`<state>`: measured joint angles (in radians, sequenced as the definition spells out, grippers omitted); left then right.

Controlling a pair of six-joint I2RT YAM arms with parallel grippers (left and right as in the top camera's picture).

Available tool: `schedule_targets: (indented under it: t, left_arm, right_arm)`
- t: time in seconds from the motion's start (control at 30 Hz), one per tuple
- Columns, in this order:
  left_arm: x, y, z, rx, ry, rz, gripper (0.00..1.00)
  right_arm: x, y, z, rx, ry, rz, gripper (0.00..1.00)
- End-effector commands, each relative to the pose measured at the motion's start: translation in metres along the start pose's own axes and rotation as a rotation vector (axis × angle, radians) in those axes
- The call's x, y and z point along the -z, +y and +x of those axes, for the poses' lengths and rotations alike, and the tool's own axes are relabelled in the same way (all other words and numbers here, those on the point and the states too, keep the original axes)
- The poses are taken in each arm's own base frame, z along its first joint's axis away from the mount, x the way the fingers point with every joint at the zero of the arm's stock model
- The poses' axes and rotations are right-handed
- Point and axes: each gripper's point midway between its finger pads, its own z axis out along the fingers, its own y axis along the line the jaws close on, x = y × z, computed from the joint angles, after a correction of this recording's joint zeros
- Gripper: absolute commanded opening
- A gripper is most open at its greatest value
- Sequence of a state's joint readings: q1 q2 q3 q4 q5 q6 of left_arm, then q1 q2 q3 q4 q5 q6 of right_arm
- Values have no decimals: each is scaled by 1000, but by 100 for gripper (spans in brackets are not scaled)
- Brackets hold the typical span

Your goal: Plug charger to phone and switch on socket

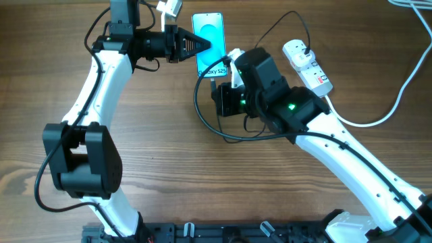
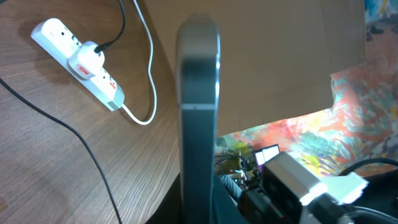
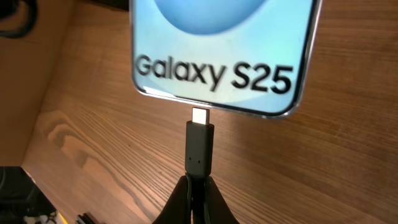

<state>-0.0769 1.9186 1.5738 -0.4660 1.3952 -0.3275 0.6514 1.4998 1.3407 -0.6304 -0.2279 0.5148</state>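
Observation:
The phone (image 1: 208,37) has a teal screen and is held up tilted at the back middle. My left gripper (image 1: 201,46) is shut on its side edge. In the left wrist view the phone (image 2: 199,93) stands edge-on between the fingers (image 2: 199,202). My right gripper (image 3: 199,190) is shut on the charger plug (image 3: 200,146). The plug's metal tip is at the phone's bottom edge (image 3: 224,50), below the "Galaxy S25" text, and still shows. In the overhead view my right gripper (image 1: 217,82) sits just below the phone. The black charger cable (image 1: 200,108) loops to the socket (image 1: 307,64).
The white socket strip (image 2: 81,59) lies at the back right with a white plug in it. Its thick white cord (image 1: 405,81) runs off to the right. The black cable loop lies on the wood under my right arm. The table's far edge is close behind the phone.

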Motion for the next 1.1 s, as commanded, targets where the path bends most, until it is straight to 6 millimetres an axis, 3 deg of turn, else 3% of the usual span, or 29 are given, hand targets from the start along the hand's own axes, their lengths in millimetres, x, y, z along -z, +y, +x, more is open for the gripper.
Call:
schedule_targets:
  t: [0.0, 0.27, 1.07]
  left_arm:
    - [4, -15, -1, -43, -4, 16, 4]
    - [4, -16, -1, -9, -1, 21, 4]
    - [4, -21, 0, -4, 10, 49, 4]
  right_arm:
    - [12, 10, -15, 25, -41, -16, 4]
    - [11, 0, -8, 11, -15, 28, 4]
    - [11, 5, -14, -9, -35, 4, 4]
